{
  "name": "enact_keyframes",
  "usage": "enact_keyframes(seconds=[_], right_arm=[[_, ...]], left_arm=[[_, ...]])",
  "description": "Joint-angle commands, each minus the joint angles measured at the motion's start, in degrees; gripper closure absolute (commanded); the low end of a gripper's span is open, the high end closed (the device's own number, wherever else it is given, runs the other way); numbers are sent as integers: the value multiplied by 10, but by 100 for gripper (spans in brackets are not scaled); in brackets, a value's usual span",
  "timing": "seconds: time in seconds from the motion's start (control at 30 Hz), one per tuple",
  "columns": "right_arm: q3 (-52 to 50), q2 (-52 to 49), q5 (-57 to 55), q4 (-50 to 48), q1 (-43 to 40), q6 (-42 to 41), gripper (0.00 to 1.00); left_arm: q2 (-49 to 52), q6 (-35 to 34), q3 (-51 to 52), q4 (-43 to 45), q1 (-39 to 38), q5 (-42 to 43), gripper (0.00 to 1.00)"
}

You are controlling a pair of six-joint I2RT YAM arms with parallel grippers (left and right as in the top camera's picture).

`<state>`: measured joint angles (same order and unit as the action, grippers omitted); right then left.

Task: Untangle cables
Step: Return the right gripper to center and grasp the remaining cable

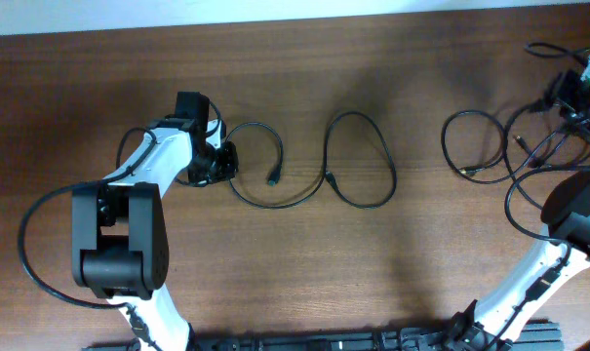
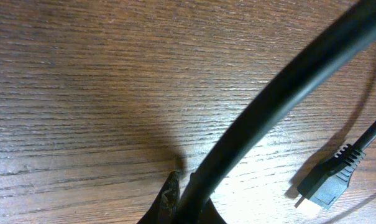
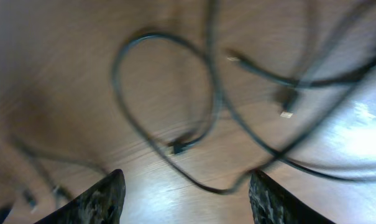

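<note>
The left pincer (image 1: pixel 222 161) is closed on a looping black cable (image 1: pixel 353 114) lying mid-table (image 1: pixel 275 283), with a plug (image 2: pixel 327 183) just beside it. The right pincer (image 3: pixel 191 193) hangs wide open and empty over tangled cables (image 3: pixel 116 65) at the table's right end.

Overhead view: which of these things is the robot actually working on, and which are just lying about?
Part of the job: middle cables, one gripped by the left gripper; tangled cables under the open right gripper.
Just there: wooden table; thick wire on the left arm.
</note>
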<state>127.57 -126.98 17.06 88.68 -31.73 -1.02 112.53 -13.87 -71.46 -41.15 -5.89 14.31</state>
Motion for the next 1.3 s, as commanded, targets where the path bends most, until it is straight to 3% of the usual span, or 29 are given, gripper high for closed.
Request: enact_keyframes(seconds=[0.0,0.03,0.07,0.17,0.27,0.3,0.33,0.37,0.4,0.43,0.6,0.73,0.87,0.97,1.13,1.2,1.27], right_arm=[[-3,5,35,11,9,37,46],[-3,5,12,14,11,33,57],[-3,5,-1,15,12,31,62],[-13,5,-73,10,13,-12,67],[-67,5,-72,-17,13,-12,67],[-111,5,-75,-38,13,-12,74],[-136,5,-95,-47,12,-14,92],[-159,5,-188,-45,4,-100,96],[-165,5,-283,-22,-8,-211,96],[-165,5,-318,-7,-21,-268,96],[-165,5,-290,-5,-78,-277,96],[-165,5,-75,-39,-64,-49,94],[-165,6,146,-30,-2,157,82],[-165,6,155,-23,71,194,80],[-165,6,155,-23,188,196,67],[-165,5,152,-29,231,191,62],[-169,5,94,-68,286,145,60]], left_arm=[[4,9,5,-1,-1,-4,98],[4,9,5,-1,-1,-4,98],[4,9,5,-1,-1,-4,98],[4,9,5,-1,-1,-4,98],[4,9,5,-1,-1,-4,98],[4,9,5,-1,-1,-4,98],[4,9,5,-1,-1,-4,98],[4,9,5,-3,-1,-4,98],[4,9,5,-5,-1,-4,98],[4,10,5,-9,-1,-4,99],[4,9,5,-3,-1,-4,98],[4,9,5,-3,-1,-4,98],[4,9,5,-3,-1,-4,98],[4,9,5,-3,-1,-4,99],[4,9,5,-3,-1,5,100],[4,17,5,7,-1,67,100],[4,82,5,45,-1,183,100]])
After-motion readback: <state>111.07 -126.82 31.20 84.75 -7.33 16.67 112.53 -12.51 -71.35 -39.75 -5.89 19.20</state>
